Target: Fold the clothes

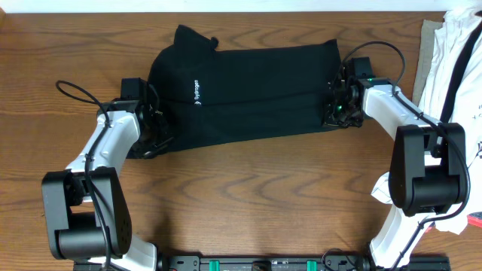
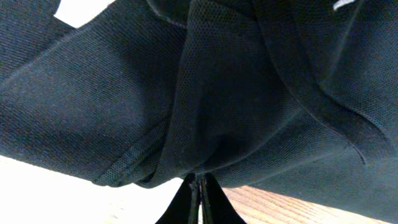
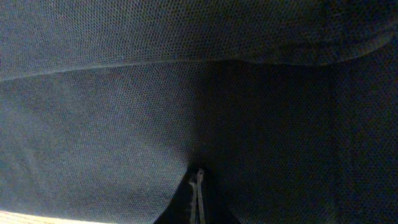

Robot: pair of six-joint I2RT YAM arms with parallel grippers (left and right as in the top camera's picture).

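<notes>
The clothes (image 1: 248, 90), a black garment with small white lettering, lie spread across the wooden table between my two arms. At the garment's left edge my left gripper (image 1: 156, 129) is shut on the cloth. In the left wrist view, folds of black mesh cloth (image 2: 205, 93) gather right at the shut tips of the left gripper (image 2: 198, 180). My right gripper (image 1: 336, 104) is at the garment's right edge, shut on the cloth. Dark cloth (image 3: 155, 93) fills the right wrist view, and a crease runs up from the closed tips of the right gripper (image 3: 199, 172).
A heap of white garments with black straps (image 1: 452, 60) lies at the table's right edge on a beige sheet. Bare wooden tabletop (image 1: 256, 188) stretches in front of the black garment. Cables loop from both arms near the garment's ends.
</notes>
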